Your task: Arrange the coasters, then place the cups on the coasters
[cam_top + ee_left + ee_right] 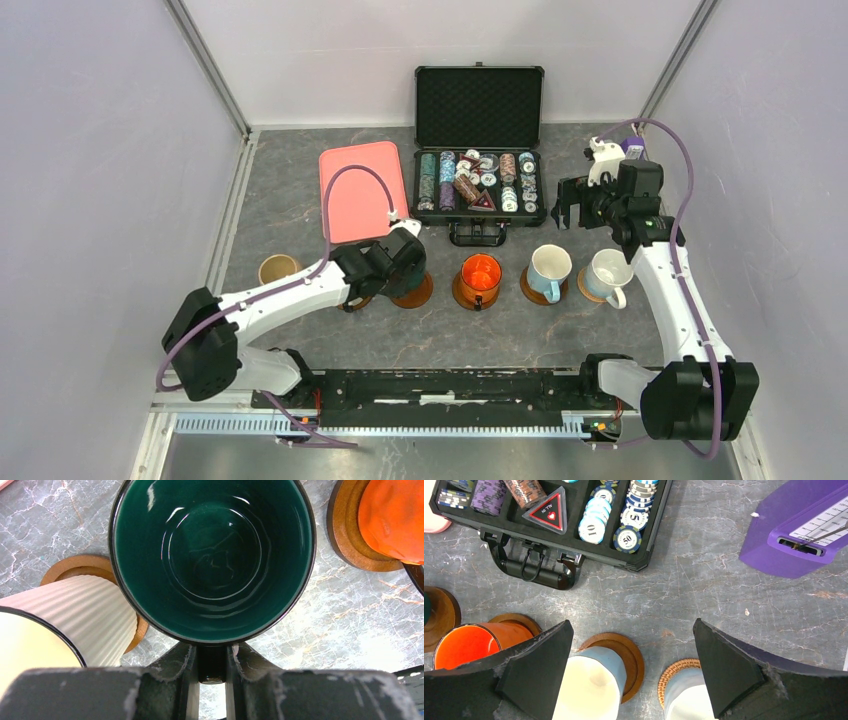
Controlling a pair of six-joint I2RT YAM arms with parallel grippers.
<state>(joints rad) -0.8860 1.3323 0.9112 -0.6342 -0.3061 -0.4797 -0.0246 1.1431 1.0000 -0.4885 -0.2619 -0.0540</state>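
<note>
Dark green mug [212, 560]: clamped in the left gripper [212, 667], over a brown coaster [421, 296] (contact cannot be told), between white ribbed mug [85, 615] and orange mug [392, 520]. Right gripper [631, 630]: held wide apart, empty.

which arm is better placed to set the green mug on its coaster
Left. The left arm's fingers are shut on the dark green mug by the coaster; the right arm's fingers hang open near the chip case.
</note>
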